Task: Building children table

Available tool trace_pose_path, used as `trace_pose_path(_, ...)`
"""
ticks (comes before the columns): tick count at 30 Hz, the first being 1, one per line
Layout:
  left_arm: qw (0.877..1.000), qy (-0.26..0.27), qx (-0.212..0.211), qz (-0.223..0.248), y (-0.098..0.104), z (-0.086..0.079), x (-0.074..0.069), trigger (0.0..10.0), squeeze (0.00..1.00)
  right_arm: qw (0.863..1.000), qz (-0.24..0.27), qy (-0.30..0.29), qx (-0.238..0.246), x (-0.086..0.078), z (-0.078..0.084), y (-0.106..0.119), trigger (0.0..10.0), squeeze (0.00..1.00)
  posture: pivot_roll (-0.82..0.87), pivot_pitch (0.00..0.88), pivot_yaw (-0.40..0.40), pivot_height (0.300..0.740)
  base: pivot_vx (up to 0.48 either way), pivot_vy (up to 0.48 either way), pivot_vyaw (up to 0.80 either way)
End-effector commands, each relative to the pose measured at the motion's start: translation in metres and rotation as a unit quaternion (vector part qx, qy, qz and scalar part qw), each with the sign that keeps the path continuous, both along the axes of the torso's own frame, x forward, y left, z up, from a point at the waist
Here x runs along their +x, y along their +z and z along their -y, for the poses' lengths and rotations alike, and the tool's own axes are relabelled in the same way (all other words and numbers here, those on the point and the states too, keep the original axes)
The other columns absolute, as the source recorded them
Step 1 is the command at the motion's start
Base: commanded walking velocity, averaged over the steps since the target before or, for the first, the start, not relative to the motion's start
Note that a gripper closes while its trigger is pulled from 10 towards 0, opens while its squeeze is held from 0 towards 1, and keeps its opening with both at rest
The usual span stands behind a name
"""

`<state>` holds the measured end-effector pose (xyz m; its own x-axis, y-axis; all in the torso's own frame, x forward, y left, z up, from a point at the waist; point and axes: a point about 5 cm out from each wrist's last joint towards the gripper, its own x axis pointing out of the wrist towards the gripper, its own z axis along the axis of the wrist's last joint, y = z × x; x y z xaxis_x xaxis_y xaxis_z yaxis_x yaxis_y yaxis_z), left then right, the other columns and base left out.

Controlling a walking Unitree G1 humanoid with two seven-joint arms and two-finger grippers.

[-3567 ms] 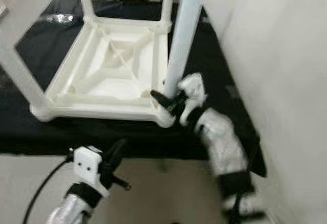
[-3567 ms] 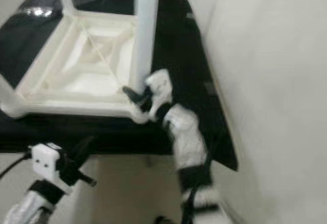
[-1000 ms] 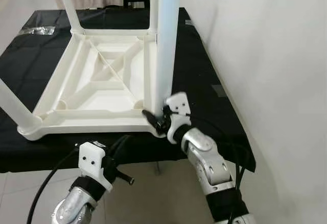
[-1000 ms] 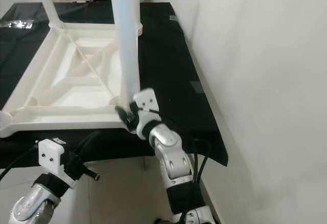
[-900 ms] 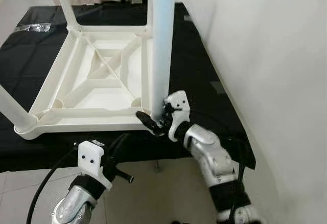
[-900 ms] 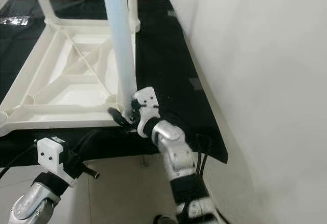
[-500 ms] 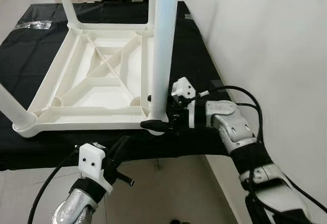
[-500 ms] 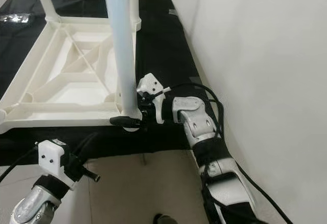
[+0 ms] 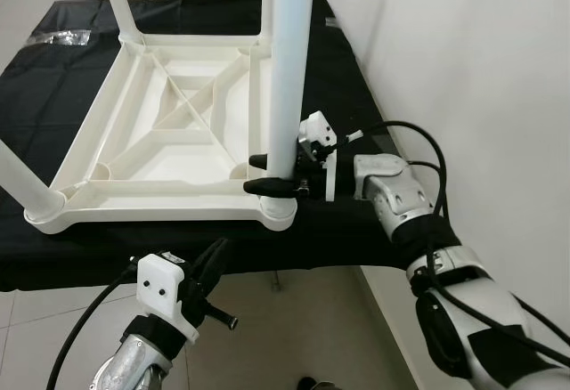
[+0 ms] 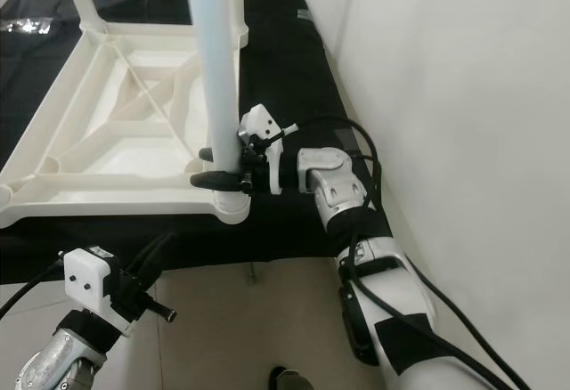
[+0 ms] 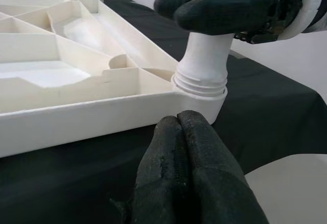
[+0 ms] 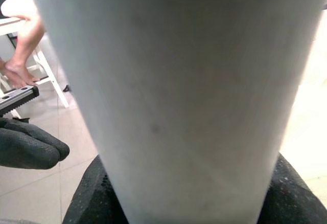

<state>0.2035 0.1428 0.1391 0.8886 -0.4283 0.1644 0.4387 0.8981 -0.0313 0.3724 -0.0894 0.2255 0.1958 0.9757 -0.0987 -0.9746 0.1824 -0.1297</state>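
Children's table (image 9: 169, 132), white and upside down, lies on a black-covered surface (image 9: 347, 87). The right gripper (image 9: 267, 173) clamps the near-right leg (image 9: 287, 69) just above its corner socket. The left gripper (image 11: 186, 147), fingers pressed together and empty, hangs below the near edge.

Upturned table (image 9: 169, 132) on cloth (image 9: 347, 96); wall (image 9: 472, 78) right.

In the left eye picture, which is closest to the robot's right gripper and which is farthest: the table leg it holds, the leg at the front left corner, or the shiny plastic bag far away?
From the right gripper:
1. Held leg, between its fingers.
2. Front left leg, across the upturned tabletop.
3. Plastic bag, on the black cloth's far left edge.
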Motion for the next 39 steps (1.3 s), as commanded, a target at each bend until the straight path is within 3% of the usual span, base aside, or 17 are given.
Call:
trace_pose_path(1,1.000,0.001,0.000,-0.010,-0.003,-0.001,-0.003,10.0,0.00,1.000,-0.020,-0.002,0.011,0.001,0.007,-0.004,0.0,0.00,0.07,0.248,-0.068,0.740,0.000,0.000,0.00)
trace_pose_path(6,1.000,0.002,0.000,-0.010,-0.002,-0.002,-0.002,10.0,0.00,0.992,-0.032,-0.119,0.030,-0.007,0.020,-0.033,0.0,0.00,0.05,0.257,-0.079,0.740,0.000,0.000,0.00)
trace_pose_path(7,1.000,0.002,0.001,-0.010,-0.002,-0.004,-0.002,10.0,0.00,0.962,-0.019,-0.270,0.021,-0.011,0.012,-0.053,0.0,0.00,0.04,0.265,-0.073,0.740,0.000,0.000,0.00)
trace_pose_path(8,1.000,0.002,0.001,-0.010,-0.002,-0.004,-0.002,10.0,0.00,0.962,-0.019,-0.270,0.021,-0.011,0.012,-0.053,0.0,0.00,0.04,0.265,-0.073,0.740,0.000,0.000,0.00)
trace_pose_path(9,1.000,0.003,0.002,-0.009,-0.001,-0.006,-0.001,10.0,0.00,0.910,-0.037,-0.411,0.033,-0.023,0.009,-0.071,0.0,0.00,0.03,0.271,-0.058,0.740,0.000,0.000,0.00)
trace_pose_path(11,1.000,0.003,0.002,-0.009,0.000,-0.007,0.000,10.0,0.00,0.896,-0.068,-0.439,0.021,-0.050,-0.008,-0.092,0.0,0.00,0.03,0.274,-0.048,0.740,0.000,0.000,0.00)
trace_pose_path(14,1.000,0.001,0.004,-0.010,0.000,-0.008,0.002,10.0,0.00,0.893,-0.051,-0.447,0.018,-0.066,-0.021,-0.093,0.0,0.00,0.02,0.276,-0.041,0.740,0.000,0.000,0.00)
trace_pose_path(15,1.000,-0.007,0.003,-0.013,-0.002,-0.007,0.007,10.0,0.00,0.925,-0.047,-0.376,0.019,-0.072,-0.044,-0.093,0.0,0.00,0.01,0.250,-0.025,0.740,0.000,0.000,0.00)
trace_pose_path(19,1.000,-0.014,0.002,-0.015,-0.003,-0.006,0.011,10.0,0.00,0.933,-0.041,-0.357,0.009,-0.067,-0.048,-0.094,0.0,0.00,0.01,0.237,-0.035,0.740,0.000,0.000,0.00)
trace_pose_path(20,1.000,-0.011,0.004,-0.013,-0.004,-0.006,0.011,10.0,0.00,0.936,-0.037,-0.351,0.008,-0.064,-0.050,-0.093,9.5,0.00,0.01,0.237,-0.034,0.740,0.000,0.000,0.00)
trace_pose_path(23,1.000,-0.007,0.005,-0.011,-0.004,-0.006,0.011,10.0,0.00,0.934,-0.037,-0.356,0.009,-0.066,-0.051,-0.090,9.5,0.00,0.01,0.237,-0.034,0.740,0.000,0.000,0.00)
trace_pose_path(24,1.000,-0.002,0.004,-0.010,-0.004,-0.006,0.011,10.0,0.00,0.941,-0.047,-0.333,0.035,-0.068,-0.054,-0.082,10.0,1.00,0.01,0.229,-0.043,0.740,0.000,0.000,0.00)
trace_pose_path(28,1.000,0.002,0.002,-0.010,-0.004,-0.005,0.013,10.0,0.00,0.956,-0.045,-0.279,0.075,-0.068,-0.055,-0.059,10.0,1.00,0.00,0.219,-0.051,0.740,0.000,0.000,0.00)
trace_pose_path(29,1.000,0.002,0.001,-0.010,-0.004,-0.005,0.013,10.0,0.00,0.964,-0.037,-0.249,0.088,-0.065,-0.053,-0.048,10.0,0.71,0.00,0.216,-0.053,0.740,0.000,0.000,0.00)
trace_pose_path(32,1.000,0.001,0.000,-0.011,-0.005,-0.004,0.013,10.0,0.00,0.974,-0.015,-0.207,0.088,-0.062,-0.049,-0.036,10.0,0.71,0.00,0.211,-0.051,0.740,0.000,0.000,0.00)
trace_pose_path(33,1.000,-0.001,0.000,-0.012,-0.005,-0.004,0.013,10.0,0.00,0.984,0.009,-0.158,0.078,-0.058,-0.045,-0.026,10.0,0.00,0.00,0.209,-0.049,0.740,0.000,0.000,0.00)
trace_pose_path(39,1.000,-0.010,0.000,-0.017,-0.006,-0.003,0.011,10.0,0.00,0.998,0.058,0.003,0.009,-0.041,-0.028,-0.009,10.0,0.00,0.02,0.209,-0.044,0.740,0.000,0.000,0.00)
